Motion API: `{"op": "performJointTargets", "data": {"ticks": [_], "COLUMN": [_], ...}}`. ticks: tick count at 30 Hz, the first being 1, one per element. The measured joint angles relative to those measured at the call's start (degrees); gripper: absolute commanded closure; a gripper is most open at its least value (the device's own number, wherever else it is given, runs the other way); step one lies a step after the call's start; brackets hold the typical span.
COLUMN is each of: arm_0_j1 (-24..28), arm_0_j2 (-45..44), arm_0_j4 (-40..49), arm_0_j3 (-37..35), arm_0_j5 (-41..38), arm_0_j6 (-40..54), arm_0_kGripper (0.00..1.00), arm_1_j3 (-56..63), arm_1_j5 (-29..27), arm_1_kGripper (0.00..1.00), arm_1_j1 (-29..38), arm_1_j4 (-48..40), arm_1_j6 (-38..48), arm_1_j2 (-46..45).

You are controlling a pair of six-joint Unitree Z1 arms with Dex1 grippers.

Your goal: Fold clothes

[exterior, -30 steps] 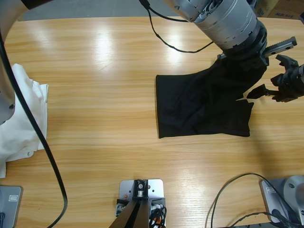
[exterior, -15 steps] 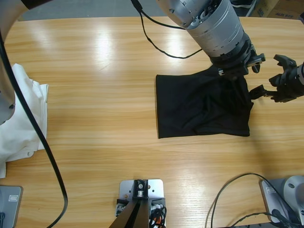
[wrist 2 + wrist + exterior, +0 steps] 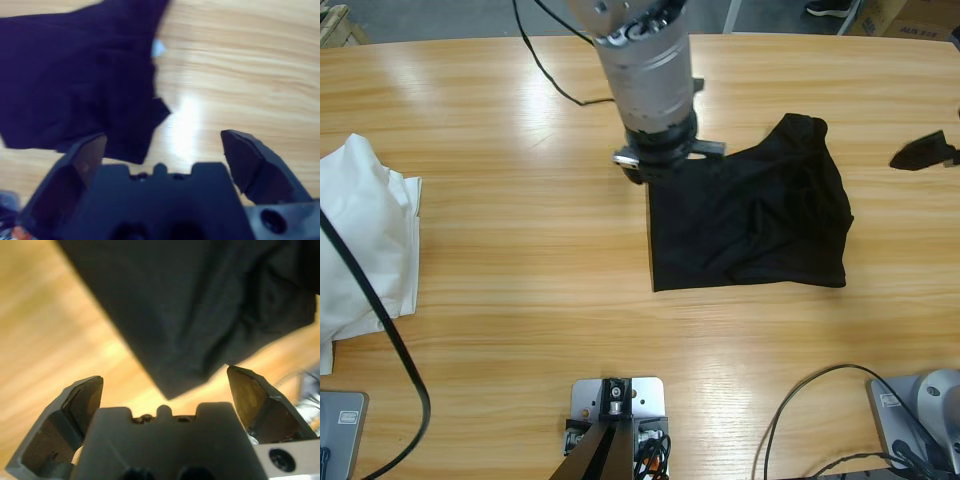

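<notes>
A folded black shirt [image 3: 750,220] lies right of centre on the wooden worktop [image 3: 520,250], white clothes [image 3: 365,245] at far left. Left end effector [image 3: 162,390] and right end effector [image 3: 162,145] both gape wide, holding nothing.

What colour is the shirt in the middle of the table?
Black all over. The shirt shows best in the high view, lying on the wooden table.
</notes>
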Motion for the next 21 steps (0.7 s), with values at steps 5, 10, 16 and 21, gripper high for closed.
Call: {"op": "performJointTargets", "data": {"ticks": [5, 10, 16, 21], "arm_0_j1": [0.58, 0.70, 0.78, 0.92], "arm_0_j2": [-0.12, -0.12, -1.90, -3.55], "arm_0_j4": [0.77, 0.84, 1.03, 1.14], "arm_0_j3": [0.00, 0.00, 0.00, -0.16], "arm_0_j5": [5.19, 9.59, 11.40, 9.52], "arm_0_j6": [0.44, -2.81, -6.93, -7.38], "arm_0_kGripper": [0.064, 0.059, 0.055, 0.055], "arm_1_j3": [-2.87, -9.95, -10.48, -6.49], "arm_1_j5": [0.00, 0.71, 1.55, 1.55], "arm_1_kGripper": [0.809, 0.805, 0.805, 0.785], "arm_1_j1": [9.02, 15.68, 19.62, 19.80], "arm_1_j4": [3.11, 5.56, 5.02, 1.77], "arm_1_j6": [6.83, 8.49, 9.58, 10.99], "arm_1_j2": [1.69, 8.09, 14.83, 15.63]}}
